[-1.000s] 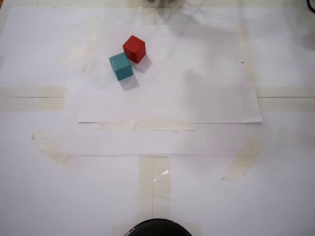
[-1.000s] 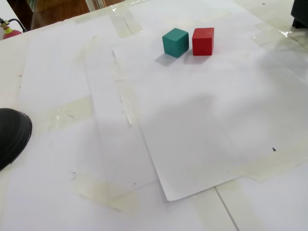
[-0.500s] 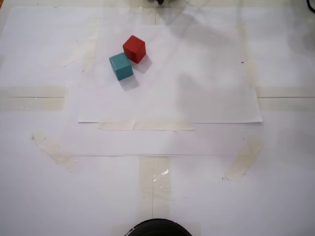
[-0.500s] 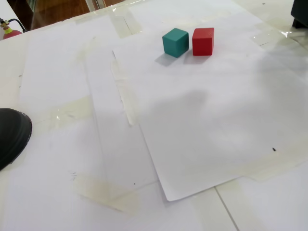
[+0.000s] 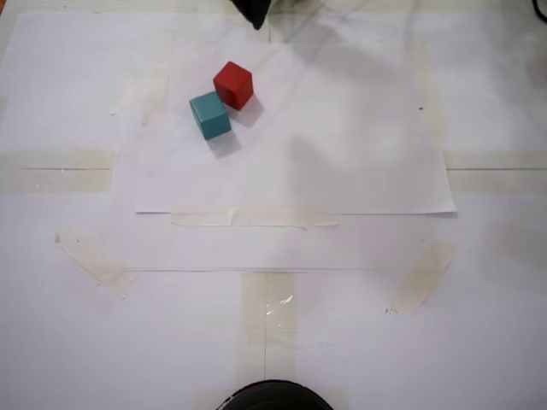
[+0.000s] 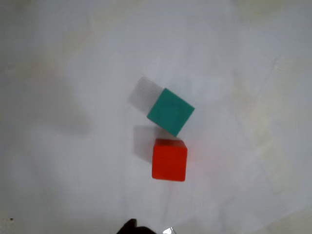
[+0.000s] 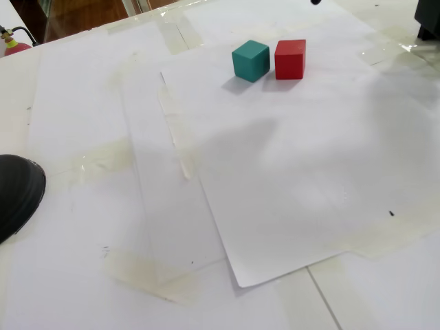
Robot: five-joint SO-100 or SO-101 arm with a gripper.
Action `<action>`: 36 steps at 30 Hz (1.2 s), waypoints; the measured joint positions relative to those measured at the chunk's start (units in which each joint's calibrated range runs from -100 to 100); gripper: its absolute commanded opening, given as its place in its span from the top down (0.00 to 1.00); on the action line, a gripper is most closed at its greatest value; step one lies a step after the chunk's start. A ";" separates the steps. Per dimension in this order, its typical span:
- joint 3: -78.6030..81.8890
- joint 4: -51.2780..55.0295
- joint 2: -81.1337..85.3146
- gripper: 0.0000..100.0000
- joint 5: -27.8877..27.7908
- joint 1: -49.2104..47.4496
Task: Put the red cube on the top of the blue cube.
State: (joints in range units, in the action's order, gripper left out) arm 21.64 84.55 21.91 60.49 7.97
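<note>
The red cube (image 5: pixel 232 84) and the blue cube (image 5: pixel 209 115), which is teal, sit on white paper, touching at a corner. Both lie flat on the sheet in the other fixed view, red cube (image 7: pixel 290 58) right of blue cube (image 7: pixel 250 60). The wrist view looks down on them, the red cube (image 6: pixel 169 160) nearer the lower edge and the blue cube (image 6: pixel 170 111) above it. Only a dark tip of my gripper (image 5: pixel 255 12) pokes in at the top edge, behind the cubes and apart from them. Its jaws are mostly out of frame.
White paper sheets (image 5: pixel 342 171) taped with pale strips cover the table. A black rounded object (image 5: pixel 273 397) sits at the near edge, seen also as the black rounded object (image 7: pixel 17 192) at the left. A dark block (image 7: pixel 427 20) stands at the far right corner.
A dark gripper tip has come into the top edge of both fixed views, and the arm's shadow on the paper has shifted. The cubes have not moved.
</note>
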 measured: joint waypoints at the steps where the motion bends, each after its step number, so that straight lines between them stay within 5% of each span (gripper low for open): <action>1: 0.00 -0.89 0.00 0.99 -0.34 0.15; 36: 14.37 -15.62 -0.09 0.74 -6.20 2.78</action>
State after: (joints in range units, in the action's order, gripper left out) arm 36.01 68.93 21.82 54.29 10.75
